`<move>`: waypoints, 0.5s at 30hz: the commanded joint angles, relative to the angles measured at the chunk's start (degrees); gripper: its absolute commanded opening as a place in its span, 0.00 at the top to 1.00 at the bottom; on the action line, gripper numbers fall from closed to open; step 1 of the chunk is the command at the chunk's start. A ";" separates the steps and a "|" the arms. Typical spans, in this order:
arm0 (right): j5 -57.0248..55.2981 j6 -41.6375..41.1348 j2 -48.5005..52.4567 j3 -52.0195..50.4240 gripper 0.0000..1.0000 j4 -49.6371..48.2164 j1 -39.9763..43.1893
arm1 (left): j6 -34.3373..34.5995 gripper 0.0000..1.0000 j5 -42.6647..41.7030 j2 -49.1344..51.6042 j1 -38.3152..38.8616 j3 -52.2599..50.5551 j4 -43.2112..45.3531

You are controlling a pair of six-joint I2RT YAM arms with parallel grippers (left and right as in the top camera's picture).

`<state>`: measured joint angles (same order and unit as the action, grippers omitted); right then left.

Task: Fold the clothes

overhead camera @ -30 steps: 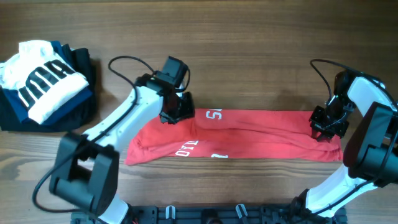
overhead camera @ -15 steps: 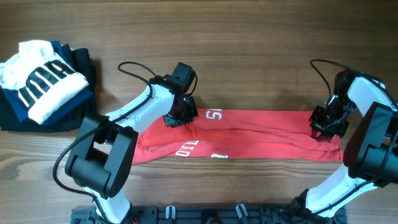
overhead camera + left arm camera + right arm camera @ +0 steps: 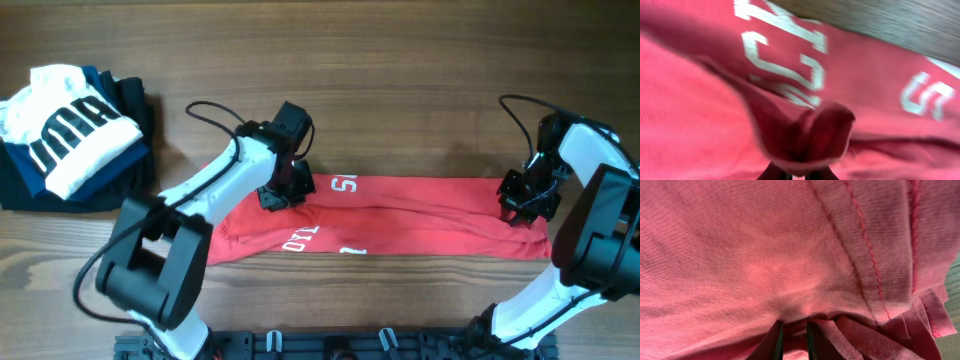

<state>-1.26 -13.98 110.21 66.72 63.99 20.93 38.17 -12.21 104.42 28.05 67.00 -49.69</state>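
The clothes, a red T-shirt point(image 3: 420, 215) with white lettering, lie folded into a long horizontal strip across the table. My left gripper point(image 3: 283, 190) is shut on a bunched fold of the red T-shirt point(image 3: 805, 135) at the strip's upper left, beside the white letters point(image 3: 785, 60). At the strip's right end my right gripper point(image 3: 525, 205) is part open at the same red fabric point(image 3: 790, 280), near a stitched hem point(image 3: 870, 245). Cloth fills both wrist views.
A pile of folded garments point(image 3: 70, 135) sits at the far left of the table: a white one with black block letters on top of navy and black ones. Bare wooden table point(image 3: 400, 90) lies behind the shirt.
The left gripper moved down onto the shirt's upper left edge and closed on a fold of it. The right arm has not moved.
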 commanded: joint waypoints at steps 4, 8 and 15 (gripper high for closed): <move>0.96 0.46 -1.57 -0.33 0.83 -0.09 -0.17 | -1.90 0.90 -2.14 -1.62 5.33 -0.48 -0.26; 0.96 0.46 -1.57 -0.33 0.83 -0.09 -0.17 | -1.90 0.89 -1.81 -1.55 9.25 -0.48 0.15; 0.96 0.48 -1.57 -0.33 0.83 -0.09 -0.17 | -1.70 0.67 1.90 -1.55 11.96 -0.48 0.17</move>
<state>-1.28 -13.98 110.21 66.72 63.99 20.93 36.73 -12.45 103.63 39.79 67.00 -49.69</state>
